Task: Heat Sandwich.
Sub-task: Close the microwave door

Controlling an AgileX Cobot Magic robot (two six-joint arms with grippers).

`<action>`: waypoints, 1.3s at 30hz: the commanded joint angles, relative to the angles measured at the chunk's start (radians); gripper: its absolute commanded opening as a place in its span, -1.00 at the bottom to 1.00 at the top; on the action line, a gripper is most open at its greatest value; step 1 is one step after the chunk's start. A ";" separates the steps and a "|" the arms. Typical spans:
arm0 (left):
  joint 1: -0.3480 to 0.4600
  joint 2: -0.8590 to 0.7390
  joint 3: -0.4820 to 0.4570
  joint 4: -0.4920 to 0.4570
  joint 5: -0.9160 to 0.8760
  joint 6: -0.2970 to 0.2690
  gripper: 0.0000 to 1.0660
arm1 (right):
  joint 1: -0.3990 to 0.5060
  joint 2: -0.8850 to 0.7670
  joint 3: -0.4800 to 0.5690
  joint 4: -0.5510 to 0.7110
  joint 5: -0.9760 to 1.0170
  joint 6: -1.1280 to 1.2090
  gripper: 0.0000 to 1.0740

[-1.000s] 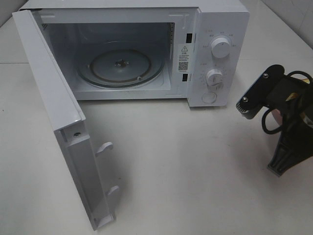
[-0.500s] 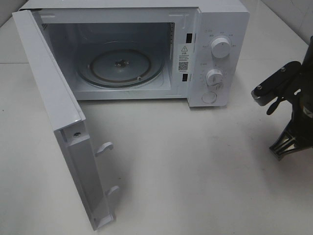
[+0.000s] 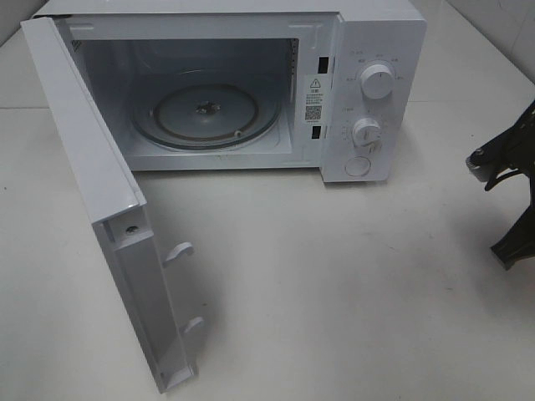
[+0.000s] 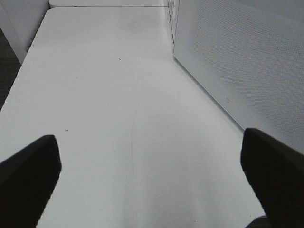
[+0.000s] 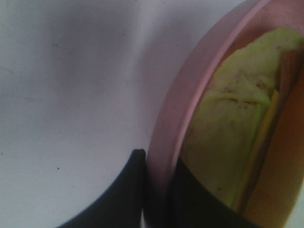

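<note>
While the microwave (image 3: 226,92) stands open and empty, the right pincer (image 5: 159,190) clamps the pink plate's (image 5: 175,118) rim, the sandwich (image 5: 237,128) lying on it. Left pincer (image 4: 152,175) gapes, holding nothing; loading and heating remain.

A white table (image 3: 334,292) carries a white microwave (image 3: 368,50), its door (image 3: 92,184) swung open.

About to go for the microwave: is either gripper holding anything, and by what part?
The right gripper is shut on the rim of the pink plate, which carries the sandwich. The left gripper is open and holds nothing.
</note>
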State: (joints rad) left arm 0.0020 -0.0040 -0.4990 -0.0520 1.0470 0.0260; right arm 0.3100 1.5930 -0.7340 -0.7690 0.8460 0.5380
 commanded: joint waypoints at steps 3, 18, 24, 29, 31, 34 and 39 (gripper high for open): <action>-0.004 -0.028 0.006 -0.001 -0.010 0.002 0.83 | -0.056 0.050 -0.006 -0.063 -0.027 0.059 -0.98; -0.004 -0.028 0.006 -0.001 -0.010 0.002 0.83 | -0.087 0.177 -0.006 -0.144 -0.115 0.217 -0.96; -0.004 -0.028 0.006 -0.001 -0.010 0.002 0.83 | -0.087 0.231 -0.006 -0.166 -0.143 0.260 -0.95; -0.004 -0.028 0.006 -0.001 -0.010 0.002 0.83 | -0.087 0.273 -0.006 -0.168 -0.189 0.276 -0.93; -0.004 -0.028 0.006 -0.001 -0.010 0.002 0.83 | -0.086 0.283 -0.006 -0.168 -0.192 0.279 -0.93; -0.004 -0.028 0.006 -0.001 -0.010 0.002 0.83 | -0.086 0.295 -0.006 -0.168 -0.192 0.284 -0.92; -0.004 -0.028 0.006 -0.001 -0.010 0.002 0.83 | -0.086 0.298 -0.006 -0.167 -0.192 0.284 -0.91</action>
State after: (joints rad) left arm 0.0020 -0.0040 -0.4990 -0.0520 1.0470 0.0260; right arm 0.2310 1.8840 -0.7360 -0.9280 0.6510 0.8190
